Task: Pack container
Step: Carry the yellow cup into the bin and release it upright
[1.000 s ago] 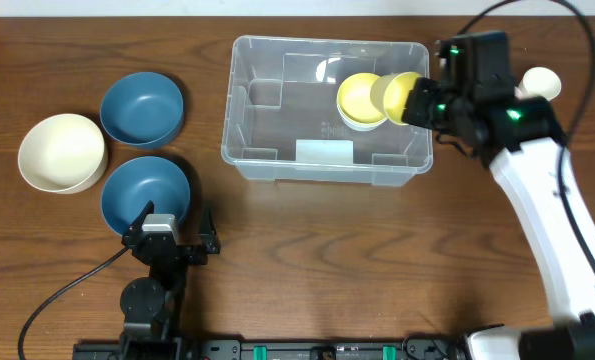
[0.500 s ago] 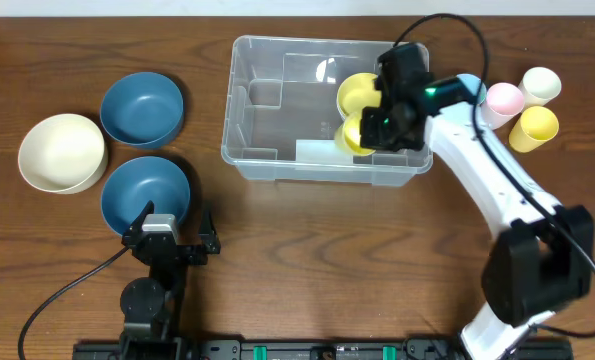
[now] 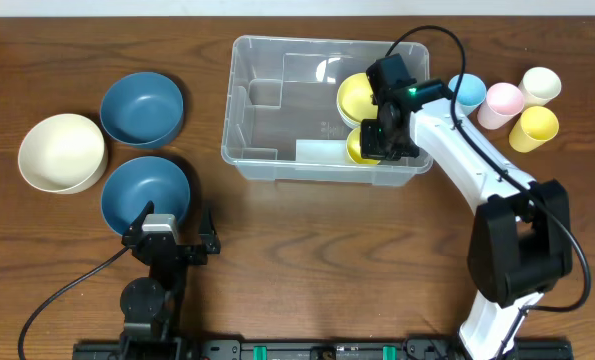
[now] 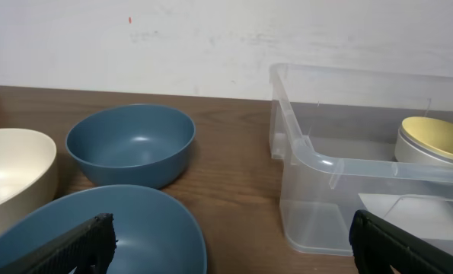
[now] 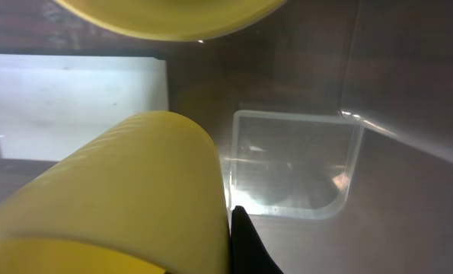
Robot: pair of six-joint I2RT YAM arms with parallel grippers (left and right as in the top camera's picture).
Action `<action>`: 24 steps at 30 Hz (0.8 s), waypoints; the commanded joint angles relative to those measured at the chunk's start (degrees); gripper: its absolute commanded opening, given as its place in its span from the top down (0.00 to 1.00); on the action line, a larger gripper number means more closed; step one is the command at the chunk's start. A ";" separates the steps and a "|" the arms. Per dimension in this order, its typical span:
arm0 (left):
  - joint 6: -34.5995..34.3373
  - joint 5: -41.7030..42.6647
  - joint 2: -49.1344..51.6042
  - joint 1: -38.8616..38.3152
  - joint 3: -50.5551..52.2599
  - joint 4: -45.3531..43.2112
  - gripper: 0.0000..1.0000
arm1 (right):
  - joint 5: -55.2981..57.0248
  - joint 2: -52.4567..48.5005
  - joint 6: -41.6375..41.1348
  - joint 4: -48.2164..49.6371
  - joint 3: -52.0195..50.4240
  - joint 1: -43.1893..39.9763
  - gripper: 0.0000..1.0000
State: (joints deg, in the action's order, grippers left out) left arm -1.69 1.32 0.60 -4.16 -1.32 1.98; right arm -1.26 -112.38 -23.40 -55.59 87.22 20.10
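The clear plastic container (image 3: pixel 277 165) stands at the table's middle back; it also shows in the left wrist view (image 4: pixel 317 164). A yellow bowl (image 3: pixel 355 95) lies inside it at the right. My right gripper (image 3: pixel 377 140) is inside the container's front right corner, shut on a yellow cup (image 3: pixel 358 147) that covers the lower left of the right wrist view (image 5: pixel 112 198). My left gripper (image 3: pixel 167 235) is open and empty at the front left, near a blue bowl (image 3: pixel 144 190).
A second blue bowl (image 3: pixel 142 107) and a cream bowl (image 3: pixel 62 150) sit at the left. A blue cup (image 3: pixel 467 90), a pink cup (image 3: pixel 502 102), a cream cup (image 3: pixel 541 84) and a yellow cup (image 3: pixel 534 127) stand right of the container.
My right gripper has carried the yellow cup from above the container's right part down into it, toward its front right corner. The left arm has not moved.
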 commanded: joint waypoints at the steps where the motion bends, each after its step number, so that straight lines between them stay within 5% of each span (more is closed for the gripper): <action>1: -0.35 -0.52 -0.33 0.24 1.09 2.10 0.02 | 1.66 -2.29 0.79 0.26 1.20 0.37 0.98; 8: -0.35 -0.50 -0.33 0.24 1.09 2.10 0.02 | 1.73 -3.13 2.21 1.01 1.44 0.37 0.68; 15: -0.35 -0.50 -0.33 0.24 1.09 2.10 0.02 | -0.72 -2.67 3.80 -2.01 7.45 0.37 0.65; 24: -0.35 -0.52 -0.33 0.24 1.09 2.10 0.02 | -2.03 -2.25 3.74 -18.58 31.71 -0.98 0.55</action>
State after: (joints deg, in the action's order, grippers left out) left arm -1.69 1.32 0.60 -4.16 -1.32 1.98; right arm -2.92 -115.26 -20.12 -71.29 111.83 19.94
